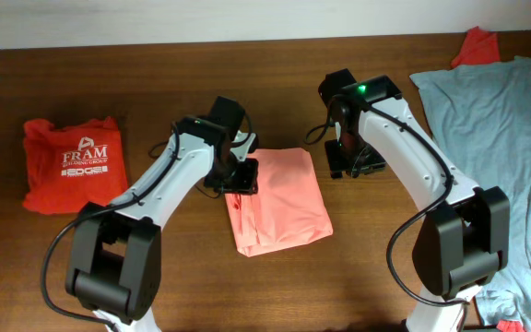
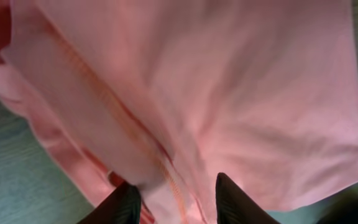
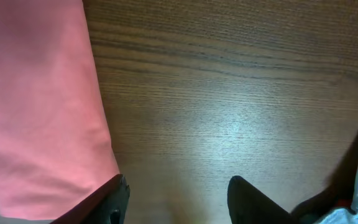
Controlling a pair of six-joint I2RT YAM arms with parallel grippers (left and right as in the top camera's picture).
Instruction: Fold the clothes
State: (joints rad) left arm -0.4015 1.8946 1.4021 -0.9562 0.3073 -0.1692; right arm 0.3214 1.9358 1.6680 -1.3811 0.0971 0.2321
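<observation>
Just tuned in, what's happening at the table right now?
Both arms are at the pink garment, folded mid-table. The left gripper is over its left edge, fingers apart; the right gripper is open above bare table beside its right edge. A folded red shirt lies left, a blue garment spread right.

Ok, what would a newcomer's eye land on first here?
The pink folded garment in the middle, with the left gripper over its left edge and the right gripper just off its right edge. Then the red printed shirt at far left and the pale blue garment spread at the right.
</observation>
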